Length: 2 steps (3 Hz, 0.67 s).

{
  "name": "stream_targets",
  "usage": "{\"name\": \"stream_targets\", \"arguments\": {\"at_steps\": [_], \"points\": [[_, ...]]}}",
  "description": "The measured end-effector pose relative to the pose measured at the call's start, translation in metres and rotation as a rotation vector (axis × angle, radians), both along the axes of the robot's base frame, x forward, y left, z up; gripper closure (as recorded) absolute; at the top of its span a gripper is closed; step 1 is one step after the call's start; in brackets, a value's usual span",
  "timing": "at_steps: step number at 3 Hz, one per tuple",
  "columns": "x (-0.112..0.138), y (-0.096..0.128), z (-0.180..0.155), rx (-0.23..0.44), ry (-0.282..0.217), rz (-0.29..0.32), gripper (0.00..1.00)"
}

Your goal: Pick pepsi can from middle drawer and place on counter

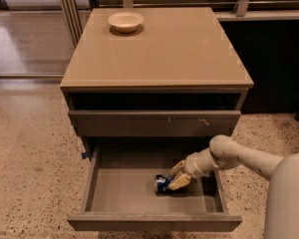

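The drawer (124, 193) stands pulled out, its floor bare to the left of the can (162, 183). The can lies on its side right of the drawer's middle, apart from all four walls. The claw (178, 178) is at the can's right end, touching it, and the arm (234, 156) reaches in over the drawer's right wall. Whether the claw is clamped on the can I cannot tell. Above the drawer, the desk (164, 49) has wide open surface, with a bowl (125, 21) near its far left edge.

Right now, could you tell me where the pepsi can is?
The pepsi can lies in the open middle drawer, right of centre, with the pincer at its right side.
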State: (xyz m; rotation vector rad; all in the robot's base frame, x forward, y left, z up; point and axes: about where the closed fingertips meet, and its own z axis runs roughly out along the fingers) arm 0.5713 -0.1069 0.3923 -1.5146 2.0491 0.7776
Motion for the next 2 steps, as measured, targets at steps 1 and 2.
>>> {"name": "stream_targets", "arguments": {"at_steps": [1, 2], "points": [[-0.007, -0.01, 0.041, 0.034, -0.1, -0.061, 1.0], [-0.032, -0.034, 0.103, 0.03, -0.221, -0.163, 1.0]]}}
